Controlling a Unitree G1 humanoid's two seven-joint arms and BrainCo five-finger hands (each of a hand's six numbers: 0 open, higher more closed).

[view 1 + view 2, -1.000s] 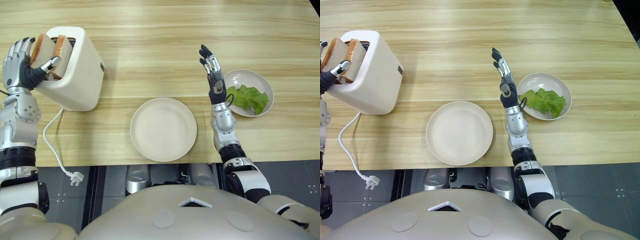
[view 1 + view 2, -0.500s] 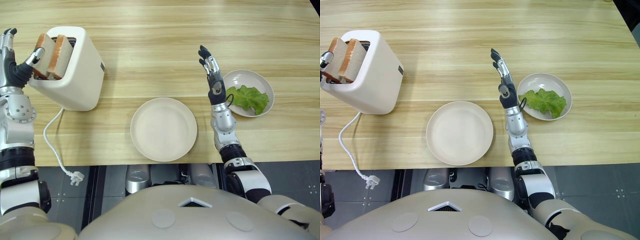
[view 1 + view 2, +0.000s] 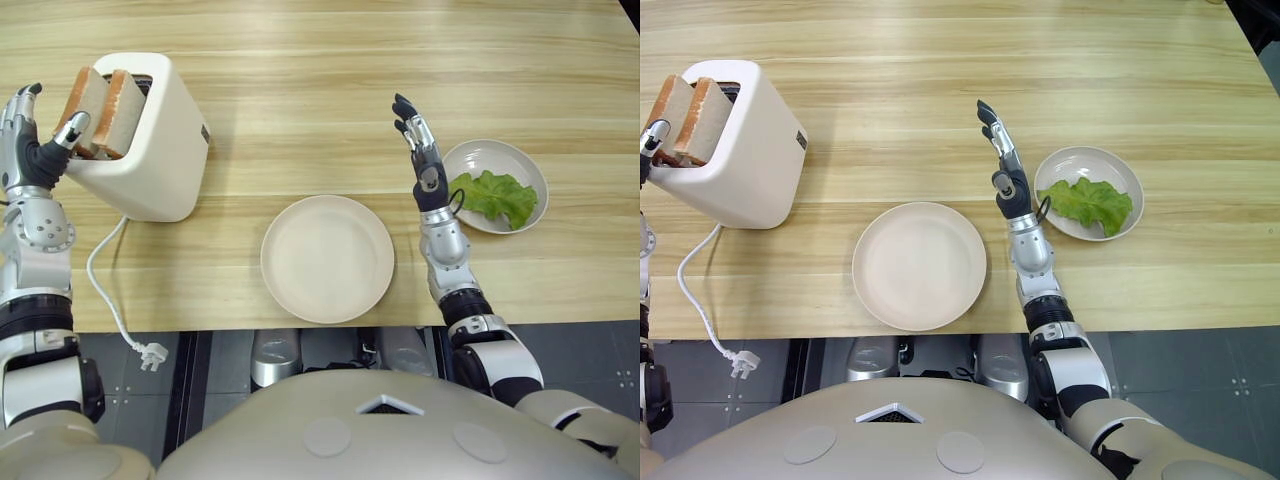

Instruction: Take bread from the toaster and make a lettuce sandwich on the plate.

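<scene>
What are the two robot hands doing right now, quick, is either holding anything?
Left robot hand: open, holding nothing, right beside the bread slices in the toaster.
Right robot hand: open, fingers straight, holding nothing.

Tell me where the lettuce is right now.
The lettuce lies in the small dish at the right, just beyond the right robot hand, with the plate farther left.

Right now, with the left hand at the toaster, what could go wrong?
1. The left hand is open beside the outer slice; a shallow pinch might let it slip.
2. A sideways pull could tip or drag the toaster.
3. The right hand stands close to the bowl and might nudge it.
</scene>
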